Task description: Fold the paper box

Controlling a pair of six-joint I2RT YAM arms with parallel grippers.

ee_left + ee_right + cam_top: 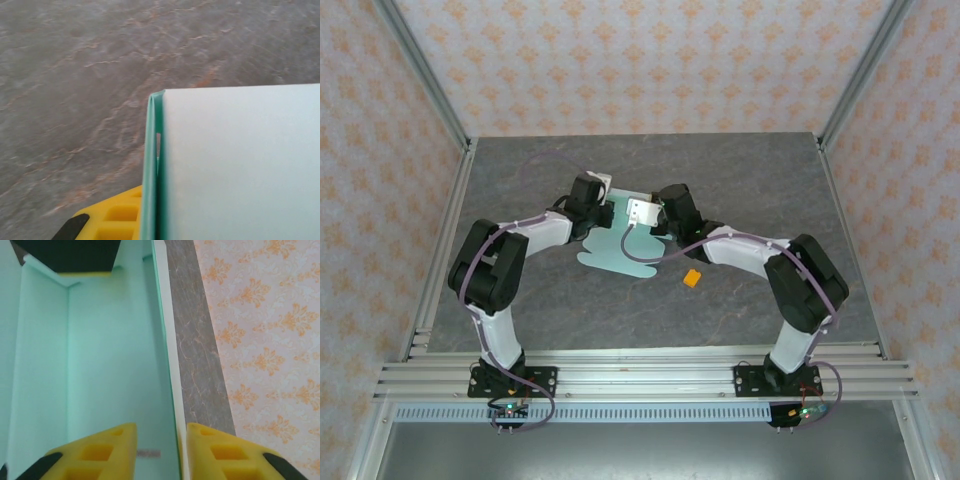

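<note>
The paper box (616,243) is showing pale mint green, whiter on its outer face, against a tabletop (570,310) that is showing mottled grey with rusty veins. The small block (691,278) is glowing orange; the walls (640,60) are wearing cream paper with orange motifs.

i'm looking at a grey, stone-patterned table top (520,300) that is carrying everything here. a pale mint-green thin card sheet with rounded flaps (616,252) is lying on it near the middle, its near flaps resting flat on the surface. a tiny orange block (691,278) is sitting directly on the table just beside the sheet's right edge, apart from it.
</note>
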